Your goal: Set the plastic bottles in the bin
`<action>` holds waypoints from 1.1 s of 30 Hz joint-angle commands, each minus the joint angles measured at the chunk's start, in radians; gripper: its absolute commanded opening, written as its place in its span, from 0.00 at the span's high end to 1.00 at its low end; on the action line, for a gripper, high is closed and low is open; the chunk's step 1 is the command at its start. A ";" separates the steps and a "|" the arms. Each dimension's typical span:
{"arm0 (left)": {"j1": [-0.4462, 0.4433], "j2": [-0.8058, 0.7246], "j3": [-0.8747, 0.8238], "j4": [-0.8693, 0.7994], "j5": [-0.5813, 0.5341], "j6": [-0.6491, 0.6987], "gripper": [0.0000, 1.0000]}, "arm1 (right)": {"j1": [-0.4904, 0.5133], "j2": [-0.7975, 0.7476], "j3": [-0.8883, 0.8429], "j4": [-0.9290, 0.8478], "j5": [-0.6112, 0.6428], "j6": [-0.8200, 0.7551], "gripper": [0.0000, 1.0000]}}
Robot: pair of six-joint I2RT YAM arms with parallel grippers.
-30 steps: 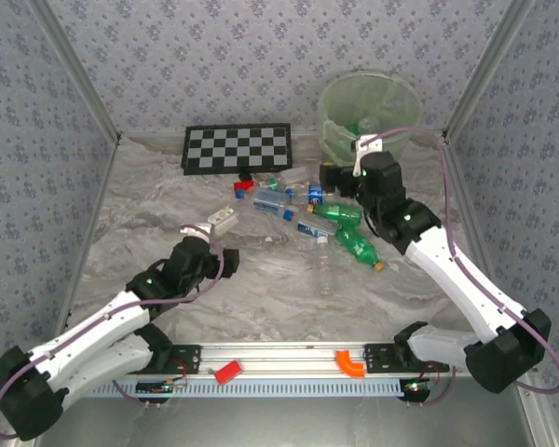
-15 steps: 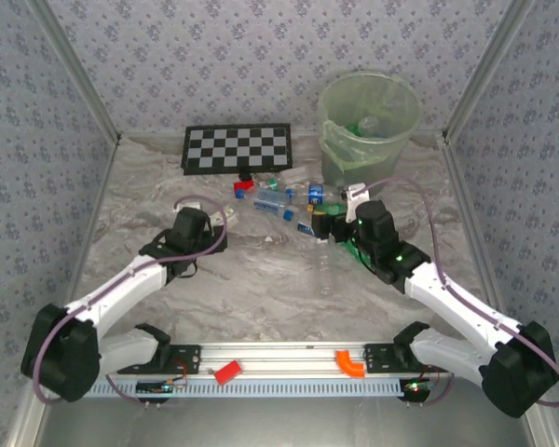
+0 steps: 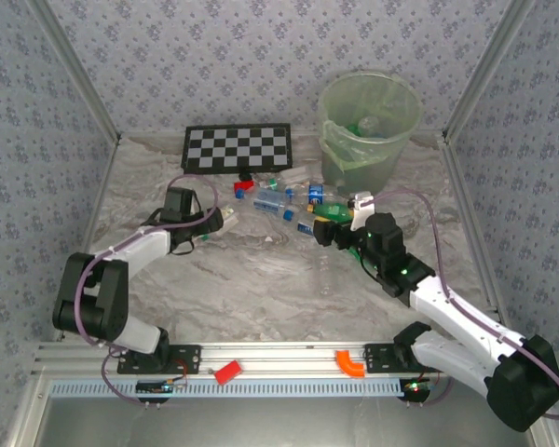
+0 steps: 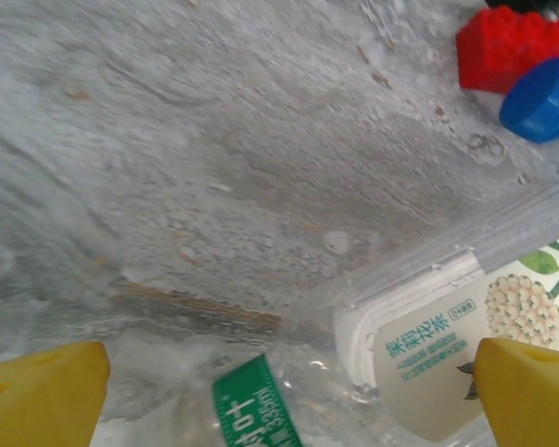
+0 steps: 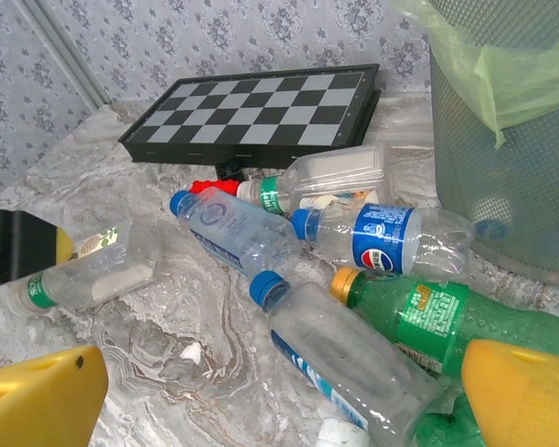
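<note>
1. Two grippers are standing with fingers wide apart, gripping nothing; the left gripper point(image 4: 289, 372) is straddling a crushed clear bottle point(image 4: 252, 414) with a green label and a white label, so closing here is risking squirting it out sideways.
2. The right gripper point(image 5: 284, 358) is hovering well above a blue-capped clear bottle point(image 5: 354, 372) and a green bottle point(image 5: 438, 321) lying side by side; a pinch across both is likely slipping on the thin, dented walls.
3. Most of the plastic bottles point(image 3: 289, 200) are lying loose on the table between the chequered board point(image 3: 238, 147) and the bin point(image 3: 391, 154); any nudge is risking rolling them out of reach.
4. A red block point(image 4: 508, 47) is sitting near the left gripper; a sweeping approach is risking dragging it along.
5. The bin is standing at the far right with its liner point(image 5: 484, 79) draped over the rim; an arm passing low is risking tipping it, and a short release is risking bouncing a bottle off the rim.
</note>
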 commanded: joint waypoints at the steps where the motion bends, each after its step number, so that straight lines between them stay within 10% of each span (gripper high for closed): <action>1: 0.003 0.015 0.005 0.046 0.132 0.002 0.00 | -0.007 -0.019 -0.008 0.030 -0.016 0.021 0.01; 23: -0.242 -0.016 -0.093 -0.035 0.050 0.086 0.08 | -0.062 -0.007 -0.020 0.047 -0.069 0.079 0.01; 33: -0.314 -0.008 -0.088 -0.083 -0.003 0.105 0.31 | -0.076 -0.012 -0.010 0.022 0.011 0.133 0.01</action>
